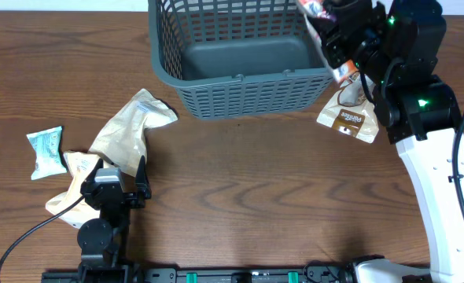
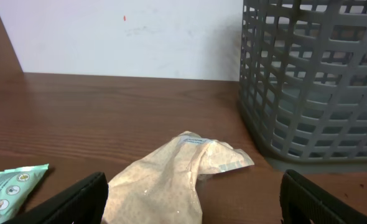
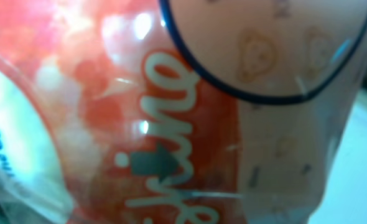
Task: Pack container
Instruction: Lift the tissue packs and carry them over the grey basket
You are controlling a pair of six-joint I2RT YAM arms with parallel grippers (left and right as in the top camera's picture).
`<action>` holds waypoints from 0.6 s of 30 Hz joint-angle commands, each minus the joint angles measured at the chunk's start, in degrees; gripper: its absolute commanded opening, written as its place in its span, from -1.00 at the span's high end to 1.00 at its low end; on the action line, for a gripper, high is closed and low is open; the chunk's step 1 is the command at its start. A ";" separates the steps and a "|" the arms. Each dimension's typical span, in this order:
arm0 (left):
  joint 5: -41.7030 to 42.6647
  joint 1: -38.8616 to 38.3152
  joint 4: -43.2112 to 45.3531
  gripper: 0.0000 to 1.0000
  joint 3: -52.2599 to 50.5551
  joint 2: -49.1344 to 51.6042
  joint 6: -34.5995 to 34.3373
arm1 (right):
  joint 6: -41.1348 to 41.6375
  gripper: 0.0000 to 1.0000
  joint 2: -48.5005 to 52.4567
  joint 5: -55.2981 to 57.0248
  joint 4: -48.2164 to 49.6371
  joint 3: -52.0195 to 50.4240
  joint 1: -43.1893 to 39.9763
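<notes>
**Container: dark grey slotted basket on desk (image 1: 240, 196)**
Container (image 1: 248, 98), with lattice walls, thick rim and solid floor, sits just below-left of right claw (image 1: 336, 39), which is clamped on red packet (image 3: 171, 124); left claw (image 1: 122, 174) jaws apart.

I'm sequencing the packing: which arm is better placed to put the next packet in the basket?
Right. The right gripper is shut on a red-and-white packet over the basket's right rim. The left gripper is open and empty, low beside a beige packet.
</notes>
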 commanded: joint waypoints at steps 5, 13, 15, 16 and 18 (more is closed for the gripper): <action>-1.44 -0.28 -1.25 -0.62 -0.98 0.13 -0.26 | -1.25 0.83 -1.01 1.79 6.71 3.21 0.68; -1.44 -0.28 -1.22 -0.62 -0.98 0.13 -0.26 | -10.12 0.95 2.29 -3.10 7.39 3.21 2.05; -1.33 -0.28 -1.22 -0.62 -0.98 0.13 -0.26 | -11.89 0.98 3.54 -4.15 7.39 3.21 2.40; -1.27 -0.28 -1.20 -0.62 -0.98 0.13 -0.28 | -12.63 0.98 4.33 -5.09 7.39 3.21 2.54; -1.27 -0.28 -1.20 -0.62 -0.98 0.13 -0.52 | -12.66 0.98 5.86 -6.71 7.37 3.21 2.64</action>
